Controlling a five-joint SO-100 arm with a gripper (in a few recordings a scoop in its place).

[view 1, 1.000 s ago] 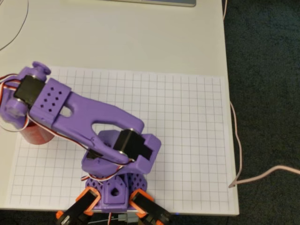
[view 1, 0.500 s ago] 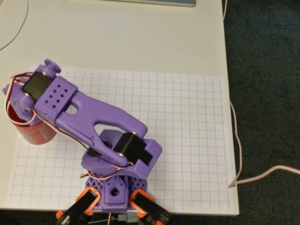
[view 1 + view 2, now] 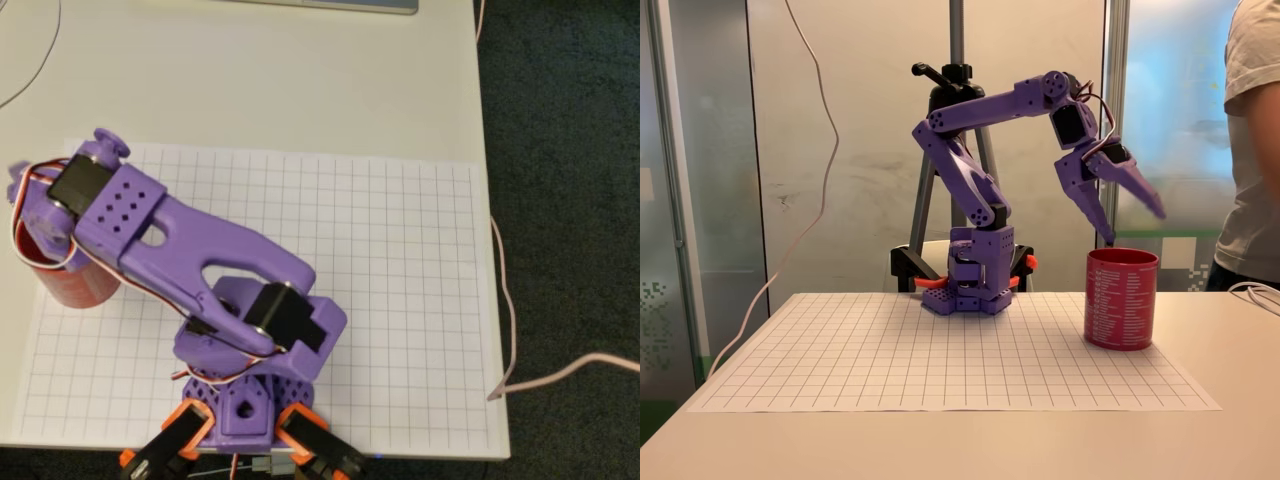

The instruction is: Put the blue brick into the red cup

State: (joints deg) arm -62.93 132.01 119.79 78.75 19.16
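The red cup [image 3: 1121, 298] stands upright on the grid sheet, at the right in the fixed view and at the left edge of the sheet in the overhead view [image 3: 72, 286]. My purple gripper [image 3: 1132, 221] hangs just above the cup's rim, open, with nothing between its spread fingers. One fingertip [image 3: 1106, 232] points down over the cup's mouth; the other finger reaches out to the right. From overhead, the wrist [image 3: 75, 200] covers most of the cup. The blue brick is hidden.
The white grid sheet [image 3: 400, 300] covers the table, with the arm's base [image 3: 250, 400] at its near edge. A person [image 3: 1252, 150] stands at the right behind the table. A cable [image 3: 505, 300] runs along the table's right edge. A tripod [image 3: 956, 120] stands behind the arm.
In the overhead view the wrist has shifted a little up and right over the cup. A purple jaw part now sticks out, blurred, at its left side.
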